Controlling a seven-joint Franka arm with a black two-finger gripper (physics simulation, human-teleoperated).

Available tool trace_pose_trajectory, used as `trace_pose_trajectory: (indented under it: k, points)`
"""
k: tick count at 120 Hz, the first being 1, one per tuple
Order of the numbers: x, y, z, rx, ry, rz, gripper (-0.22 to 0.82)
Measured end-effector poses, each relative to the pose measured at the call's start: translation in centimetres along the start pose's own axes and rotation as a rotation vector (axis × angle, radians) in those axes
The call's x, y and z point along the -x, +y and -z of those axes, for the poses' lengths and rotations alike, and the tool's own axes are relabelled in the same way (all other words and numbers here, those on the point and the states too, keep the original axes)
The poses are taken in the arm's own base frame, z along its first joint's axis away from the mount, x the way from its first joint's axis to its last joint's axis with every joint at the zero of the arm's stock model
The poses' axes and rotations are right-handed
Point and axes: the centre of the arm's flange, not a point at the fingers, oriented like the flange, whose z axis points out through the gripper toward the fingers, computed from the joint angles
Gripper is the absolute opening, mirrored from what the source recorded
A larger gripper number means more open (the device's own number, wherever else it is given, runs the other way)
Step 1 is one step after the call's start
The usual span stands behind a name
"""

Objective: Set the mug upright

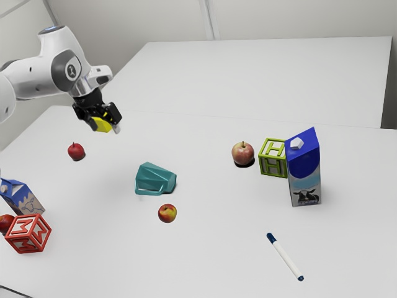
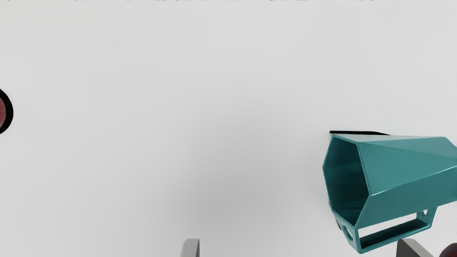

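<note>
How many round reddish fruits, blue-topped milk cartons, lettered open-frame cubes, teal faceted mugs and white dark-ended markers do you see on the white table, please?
Fruits: 4
Cartons: 2
Cubes: 2
Mug: 1
Marker: 1
Total: 10

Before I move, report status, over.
Gripper open. Teal mug on its side, untouched. Red-and-yellow apple near its handle, might crowd a grasp.

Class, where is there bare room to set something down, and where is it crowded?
Bare table lies between the mug and the pink apple, and between the yellowish apple and the marker. It is crowded around the green block and tall carton, and around the red block and short carton.
</note>
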Motion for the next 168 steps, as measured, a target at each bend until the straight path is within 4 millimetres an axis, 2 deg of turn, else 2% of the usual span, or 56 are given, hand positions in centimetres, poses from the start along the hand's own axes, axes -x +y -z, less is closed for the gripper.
trace_pose_trajectory:
  k: [13,22,36,49,60,76,85,119,138,152,168]
  points:
    - [-0.2,-0.2,0.0,0.007,0.007,-0.008,0.60]
    - [-0.4,-1.6,-1.4,0.072,0.016,0.045,0.60]
    - [-1.4,-2.1,-3.0,0.178,0.020,0.099,0.60]
    - [-1.5,-2.8,-6.2,0.305,-0.024,0.170,0.60]
    - [-1.5,-2.5,-8.7,0.406,-0.067,0.208,0.60]
    - [-0.8,-3.2,-13.0,0.551,-0.139,0.286,0.60]
    - [-0.7,-2.9,-14.5,0.629,-0.161,0.317,0.60]
    - [-1.1,-1.2,-17.0,0.793,-0.191,0.387,0.60]
    - [-1.4,-0.2,-17.3,0.816,-0.205,0.396,0.59]
    - [-1.5,0.4,-17.5,0.818,-0.215,0.401,0.52]
    - [-1.5,0.6,-17.7,0.816,-0.226,0.413,0.35]
